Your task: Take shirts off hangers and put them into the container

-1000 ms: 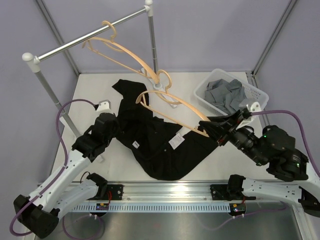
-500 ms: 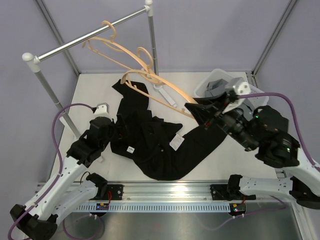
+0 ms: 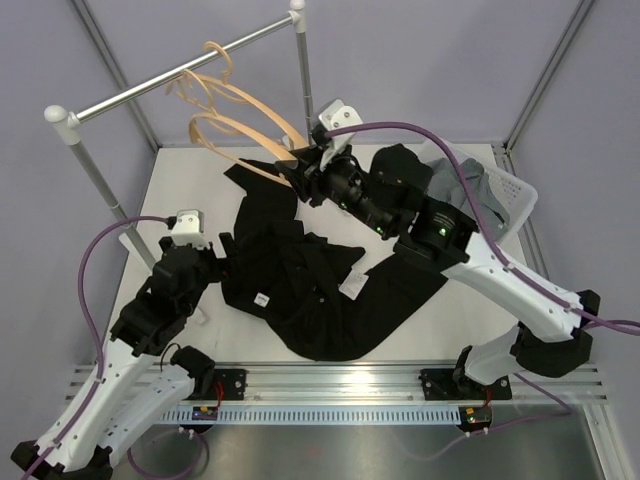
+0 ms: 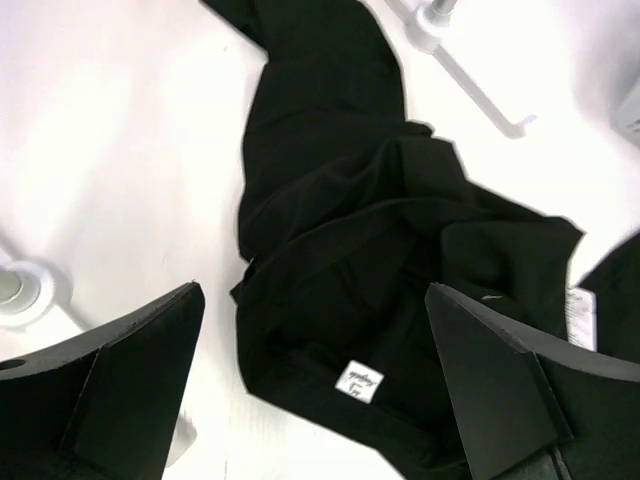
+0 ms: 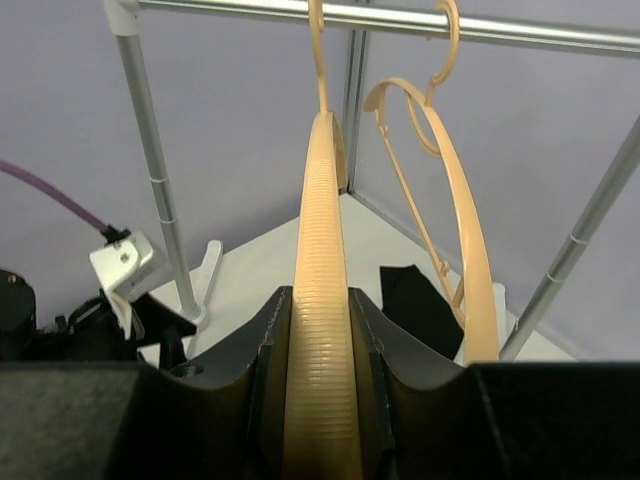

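Gripping a tan hanger (image 5: 322,250) near the rail (image 3: 150,88) at upper centre, the right end effector (image 5: 322,340) is clenched; the left end effector (image 4: 315,300) hovers released above the black shirt (image 3: 320,290) on the table (image 3: 190,180).

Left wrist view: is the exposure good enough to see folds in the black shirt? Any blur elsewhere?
Left wrist: table blown out white, black shirt folds faint but readable. Right wrist: held hanger sharp, ridges clear. Top external: even light, no glare.
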Action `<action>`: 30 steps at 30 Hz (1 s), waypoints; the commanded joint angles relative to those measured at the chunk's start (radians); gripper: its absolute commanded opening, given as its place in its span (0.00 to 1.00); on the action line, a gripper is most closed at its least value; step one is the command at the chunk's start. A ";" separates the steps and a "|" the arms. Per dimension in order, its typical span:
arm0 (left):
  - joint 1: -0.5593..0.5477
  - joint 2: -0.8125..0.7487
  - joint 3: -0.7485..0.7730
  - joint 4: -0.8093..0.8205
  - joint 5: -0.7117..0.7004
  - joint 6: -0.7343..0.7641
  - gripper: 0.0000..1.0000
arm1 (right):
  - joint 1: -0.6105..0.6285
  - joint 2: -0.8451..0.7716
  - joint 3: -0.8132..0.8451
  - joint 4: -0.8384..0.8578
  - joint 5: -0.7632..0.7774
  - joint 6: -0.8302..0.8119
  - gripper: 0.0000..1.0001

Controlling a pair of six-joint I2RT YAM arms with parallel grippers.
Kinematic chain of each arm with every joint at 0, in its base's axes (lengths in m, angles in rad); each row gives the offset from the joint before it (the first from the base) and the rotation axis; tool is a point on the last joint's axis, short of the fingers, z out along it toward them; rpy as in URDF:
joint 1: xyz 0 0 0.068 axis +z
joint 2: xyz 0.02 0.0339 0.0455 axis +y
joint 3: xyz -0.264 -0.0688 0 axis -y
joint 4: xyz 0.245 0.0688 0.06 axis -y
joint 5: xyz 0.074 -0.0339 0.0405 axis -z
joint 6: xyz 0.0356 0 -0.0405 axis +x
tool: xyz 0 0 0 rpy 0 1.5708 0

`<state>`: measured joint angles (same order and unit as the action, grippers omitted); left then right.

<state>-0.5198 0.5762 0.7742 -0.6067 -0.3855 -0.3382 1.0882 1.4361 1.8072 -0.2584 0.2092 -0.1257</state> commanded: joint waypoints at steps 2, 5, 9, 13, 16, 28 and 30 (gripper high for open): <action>0.006 0.005 -0.058 0.012 -0.030 0.031 0.99 | -0.022 0.087 0.134 0.152 -0.085 -0.032 0.00; 0.010 0.008 -0.064 0.012 -0.041 0.028 0.99 | -0.036 0.156 0.181 0.194 -0.108 -0.032 0.00; 0.014 -0.002 -0.069 0.012 -0.046 0.025 0.99 | -0.059 0.259 0.250 0.214 -0.129 -0.026 0.00; 0.021 -0.015 -0.072 0.013 -0.055 0.022 0.99 | -0.065 0.320 0.281 0.212 -0.126 -0.017 0.00; 0.024 -0.012 -0.072 0.013 -0.050 0.024 0.99 | -0.073 0.348 0.262 0.226 -0.119 -0.008 0.00; 0.029 -0.004 -0.075 0.010 -0.038 0.025 0.99 | -0.073 0.284 0.086 0.250 -0.136 0.069 0.60; 0.030 -0.006 -0.075 0.012 -0.039 0.024 0.99 | -0.073 0.238 0.041 0.213 -0.134 0.081 0.76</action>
<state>-0.4953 0.5713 0.7097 -0.6281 -0.4168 -0.3286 1.0225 1.7733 1.8763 -0.0414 0.0868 -0.0677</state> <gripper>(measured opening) 0.987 0.729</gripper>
